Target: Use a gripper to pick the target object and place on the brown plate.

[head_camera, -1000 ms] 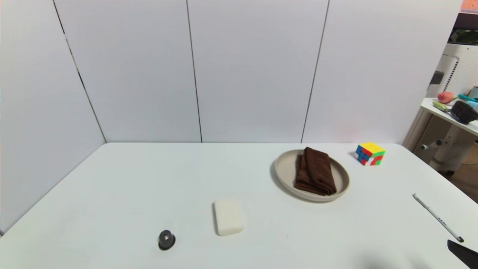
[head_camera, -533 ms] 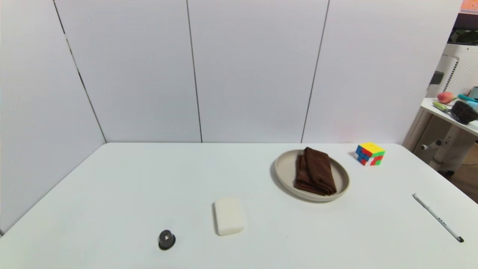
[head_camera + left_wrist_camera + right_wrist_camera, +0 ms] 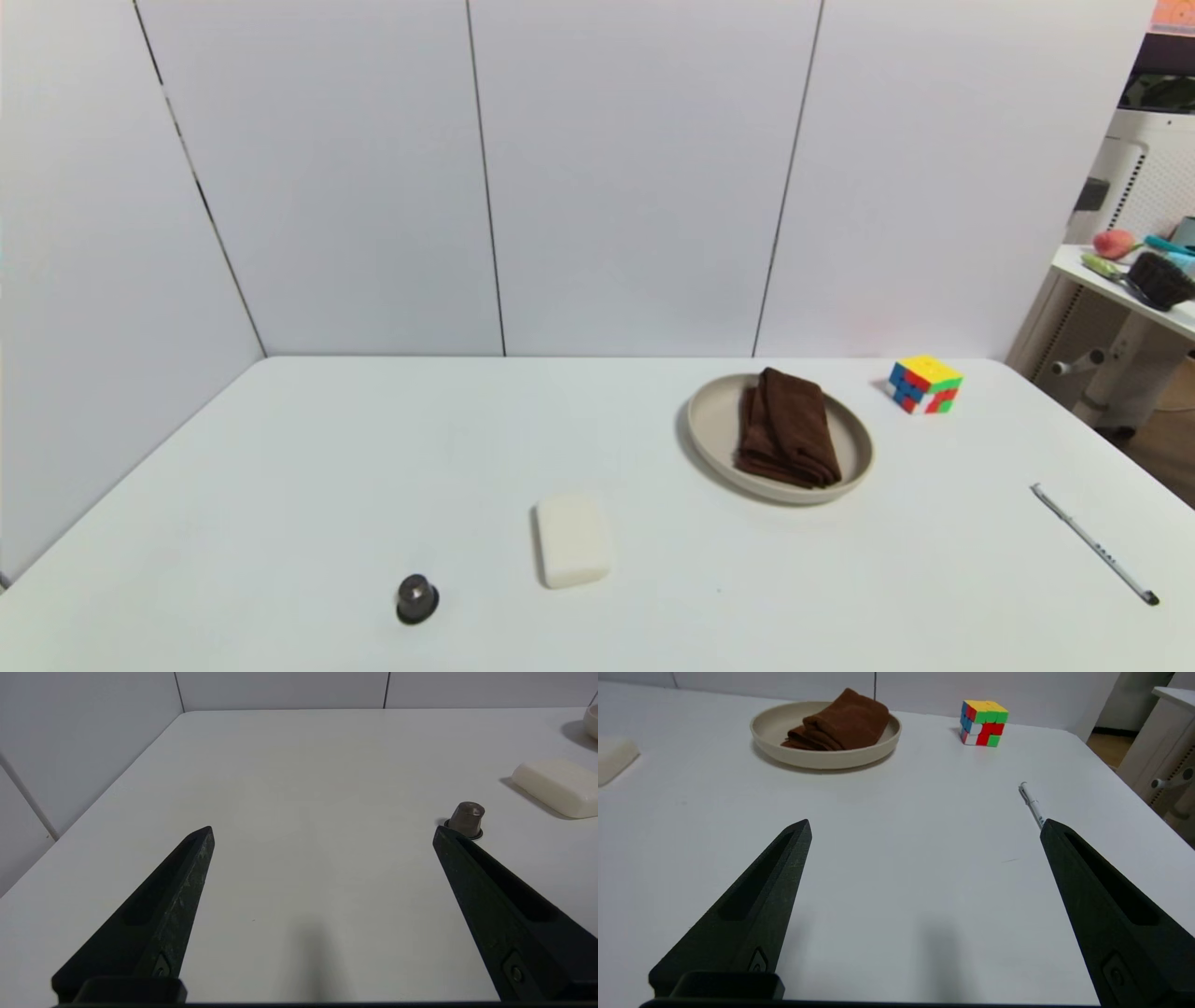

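The folded dark brown towel lies on the beige-tan plate at the table's far right; both also show in the right wrist view, the towel on the plate. My right gripper is open and empty, raised over bare table at the near right, well short of the plate. My left gripper is open and empty over bare table at the near left. Neither gripper shows in the head view.
A white soap-like block and a small dark capsule lie near the front centre. A multicoloured cube stands right of the plate. A pen lies at the right edge. A side table with clutter stands beyond the right edge.
A black gripper tip at the head view's lower right corner has drawn back out of sight. The towel, plate and other objects have not moved.
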You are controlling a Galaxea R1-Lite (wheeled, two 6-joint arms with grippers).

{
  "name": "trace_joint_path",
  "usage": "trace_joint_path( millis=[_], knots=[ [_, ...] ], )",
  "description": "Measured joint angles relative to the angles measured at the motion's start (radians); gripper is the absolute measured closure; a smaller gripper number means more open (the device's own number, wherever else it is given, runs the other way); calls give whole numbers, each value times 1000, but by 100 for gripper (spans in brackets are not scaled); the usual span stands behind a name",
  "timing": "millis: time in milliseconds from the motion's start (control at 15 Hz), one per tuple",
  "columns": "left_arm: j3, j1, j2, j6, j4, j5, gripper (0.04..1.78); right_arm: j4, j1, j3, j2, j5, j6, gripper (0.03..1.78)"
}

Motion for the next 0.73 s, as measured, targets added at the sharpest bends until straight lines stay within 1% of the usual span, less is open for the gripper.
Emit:
trace_joint_path(
  millis=[333,533,733],
  knots=[
    [0,0,0,0,0,0,13,0,0,0,-18,-12,15,12],
    [0,0,0,0,0,0,13,-1,0,0,-18,-29,31,12],
    [0,0,0,0,0,0,13,0,0,0,-18,-30,35,12]
  ],
)
